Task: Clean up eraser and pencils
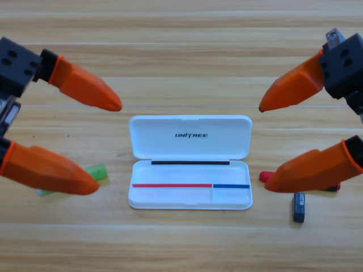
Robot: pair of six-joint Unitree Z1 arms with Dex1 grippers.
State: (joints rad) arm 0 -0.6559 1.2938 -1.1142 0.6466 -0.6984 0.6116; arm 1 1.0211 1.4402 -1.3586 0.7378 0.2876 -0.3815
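both claws, left claw [104, 144] and right claw [264, 147], stood released beside the open white case [190, 164], with eraser [299, 207] and pencils [97, 171] on the worktop [181, 56].

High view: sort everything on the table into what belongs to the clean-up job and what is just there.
Belongs to the job:
- small dark grey-blue rectangular eraser
- stubby translucent green pen, partly behind the left end effector
- red-capped marker, mostly hidden by the right end effector
- open white plastic case

Just there:
- wooden table
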